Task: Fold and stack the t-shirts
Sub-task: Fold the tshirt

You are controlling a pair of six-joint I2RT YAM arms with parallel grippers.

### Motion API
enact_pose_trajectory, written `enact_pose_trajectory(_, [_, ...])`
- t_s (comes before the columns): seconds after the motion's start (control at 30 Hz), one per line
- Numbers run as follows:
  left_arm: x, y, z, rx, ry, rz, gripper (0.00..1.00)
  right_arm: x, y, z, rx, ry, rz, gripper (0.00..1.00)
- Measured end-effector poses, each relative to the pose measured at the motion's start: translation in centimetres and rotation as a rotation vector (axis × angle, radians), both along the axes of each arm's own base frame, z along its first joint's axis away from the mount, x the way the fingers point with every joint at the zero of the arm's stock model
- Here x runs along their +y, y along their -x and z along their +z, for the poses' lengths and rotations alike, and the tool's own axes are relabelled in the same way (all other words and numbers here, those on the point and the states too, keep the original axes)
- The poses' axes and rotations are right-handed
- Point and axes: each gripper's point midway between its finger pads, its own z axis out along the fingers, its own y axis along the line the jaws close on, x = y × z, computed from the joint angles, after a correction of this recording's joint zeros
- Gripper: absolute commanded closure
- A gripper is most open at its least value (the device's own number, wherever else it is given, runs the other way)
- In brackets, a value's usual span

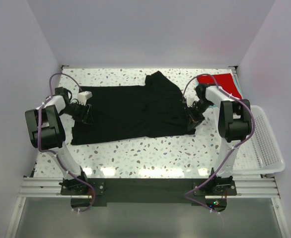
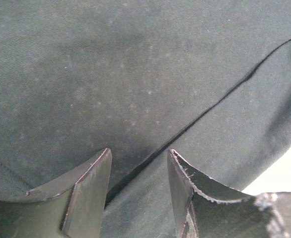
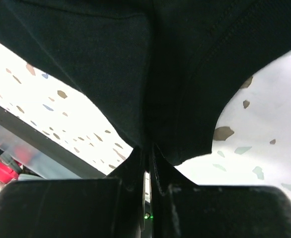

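Note:
The black t-shirt lies spread across the table, one sleeve bunched up at the back. My left gripper is open just above the shirt's left end; in the left wrist view its fingers straddle a seam on the black cloth. My right gripper is shut on the shirt's right edge; in the right wrist view the black cloth is pinched between the jaws and hangs from them. The red t-shirt lies folded at the back right, with a teal t-shirt's edge showing under it.
A white mesh basket stands at the right edge of the table. White walls close in the back and both sides. The speckled tabletop runs along the front.

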Motion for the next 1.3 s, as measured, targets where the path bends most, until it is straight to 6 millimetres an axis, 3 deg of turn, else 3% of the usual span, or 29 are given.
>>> enact_pose_trajectory(0.23, [0.4, -0.2, -0.2, 0.005, 0.004, 0.029, 0.51, -1.2, 0.6, 1.4, -0.049, 0.043, 0.063, 0.98])
enact_pose_trajectory(0.43, [0.5, -0.2, -0.2, 0.005, 0.005, 0.031, 0.51, -2.0, 3.0, 0.5, -0.003, 0.067, 0.108, 0.66])
enact_pose_trajectory(0.57, [0.5, -0.2, -0.2, 0.005, 0.008, 0.032, 0.51, -2.1, 3.3, 0.4, 0.011, 0.07, 0.114, 0.63])
enact_pose_trajectory(0.7, [0.5, -0.2, -0.2, 0.005, 0.011, 0.033, 0.51, -1.8, 2.4, 0.6, 0.002, 0.06, 0.105, 0.62])
enact_pose_trajectory(0.97, [0.5, -0.2, -0.2, 0.005, 0.013, 0.034, 0.51, -1.1, 1.6, -0.4, 0.031, 0.038, 0.075, 0.7])
enact_pose_trajectory(1.1, [0.5, -0.2, -0.2, 0.005, 0.013, 0.035, 0.52, -1.2, 1.8, -1.0, 0.053, 0.041, 0.078, 1.0])
enact_pose_trajectory(1.3, [0.7, -0.2, -0.3, 0.005, 0.017, 0.041, 0.55, -1.4, 2.0, -0.9, 0.06, 0.05, 0.082, 1.0])
